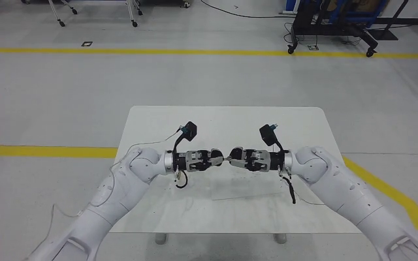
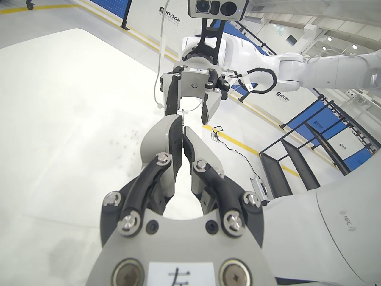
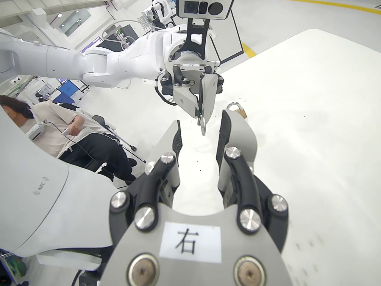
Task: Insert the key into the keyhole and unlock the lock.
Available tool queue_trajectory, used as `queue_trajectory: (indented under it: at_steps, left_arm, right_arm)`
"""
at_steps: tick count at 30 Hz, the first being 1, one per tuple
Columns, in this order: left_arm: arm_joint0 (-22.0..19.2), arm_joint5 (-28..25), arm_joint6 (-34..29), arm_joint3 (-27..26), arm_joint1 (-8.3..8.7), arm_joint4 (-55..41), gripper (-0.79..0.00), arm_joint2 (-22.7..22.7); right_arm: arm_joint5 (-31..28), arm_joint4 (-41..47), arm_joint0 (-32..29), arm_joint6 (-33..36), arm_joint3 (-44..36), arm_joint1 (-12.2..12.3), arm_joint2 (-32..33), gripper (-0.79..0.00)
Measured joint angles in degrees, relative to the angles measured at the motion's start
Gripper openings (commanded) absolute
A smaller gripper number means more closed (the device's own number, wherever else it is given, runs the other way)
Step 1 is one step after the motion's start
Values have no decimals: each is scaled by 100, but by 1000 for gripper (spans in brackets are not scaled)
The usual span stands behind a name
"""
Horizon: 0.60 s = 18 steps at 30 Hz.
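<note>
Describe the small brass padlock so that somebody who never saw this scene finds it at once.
Above the white rounded table, two grippers face each other. In the right wrist view, the small brass padlock with a silver shackle lies on the tabletop behind one finger of the open right gripper. Unlike the silver key pinched in the left gripper, it is golden and boxy.

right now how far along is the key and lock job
Done: the key is off the table, pinched in the left gripper. In hand: its free end is at the mouth of the right gripper, whose fingers are open. Left: the padlock lies on the table apart from both; inserting and turning remain.
</note>
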Motion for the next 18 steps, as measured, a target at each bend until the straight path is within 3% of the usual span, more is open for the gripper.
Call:
queue_trajectory:
  at_steps: [10,18]
  left_arm:
    - [-72,0,175,48,-15,56,-785,135]
    - [-100,0,266,77,-6,75,-785,210]
  right_arm:
    - [0,358,1,412,-35,11,38,-551]
    - [0,379,26,564,6,-30,28,-650]
